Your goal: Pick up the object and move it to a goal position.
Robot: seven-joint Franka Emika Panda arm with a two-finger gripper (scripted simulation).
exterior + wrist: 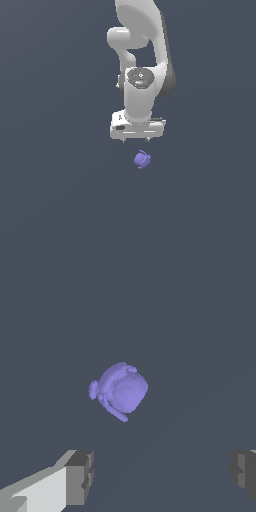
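White, glossy robot arm [142,60] reaching down from the top of the exterior view, wrist pointing at a flat, plain slate-grey surface [55,200]. At the arm's end, a white boxy tool [136,140] with two short dark fingertips barely poking out beneath its body.

Small purple-violet lumpy, roundish object [142,159] with little protrusions, sitting on the surface just below the tool in the exterior view, slightly toward that view's right. Clearly apart from the tool, not touched by it. Much smaller than the tool's body.

In the wrist view, same purple object [120,390] near the middle of the picture, ribbed bands and a small nub visible along one side. Two grey-padded fingers [79,477] of the tool [162,473] at opposite edges, spread wide, nothing between them. Object lying ahead of the fingertips, outside the gap.
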